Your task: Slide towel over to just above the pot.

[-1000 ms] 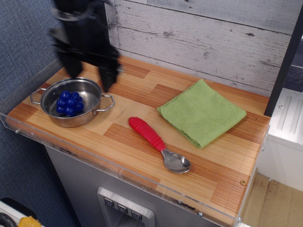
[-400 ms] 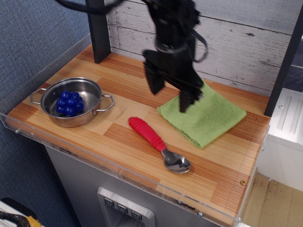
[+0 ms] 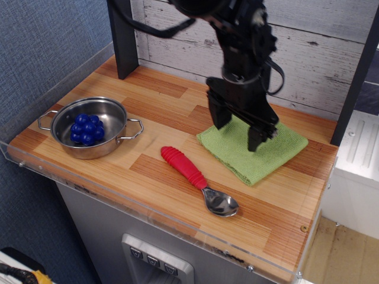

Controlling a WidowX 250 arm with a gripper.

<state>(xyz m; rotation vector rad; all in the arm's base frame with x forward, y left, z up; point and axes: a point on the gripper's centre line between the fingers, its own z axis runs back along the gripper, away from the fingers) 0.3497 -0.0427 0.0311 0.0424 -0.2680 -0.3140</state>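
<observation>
Moving right from its place a moment ago, the black gripper (image 3: 238,131) now hangs lower over the green terry towel (image 3: 260,149), its two fingers spread wide, one finger (image 3: 218,116) at the cloth's left corner and the other above its middle; whether either tip touches the cloth cannot be told. Nearest the viewer, below and left of the gripper, a spoon with a red ribbed handle (image 3: 198,180) lies slanted on the wooden counter (image 3: 148,171). Far to the gripper's left sits the steel pot (image 3: 89,126) with blue balls (image 3: 87,130) inside, well apart from the towel. Behind the gripper rises a whitewashed plank wall (image 3: 320,53).
</observation>
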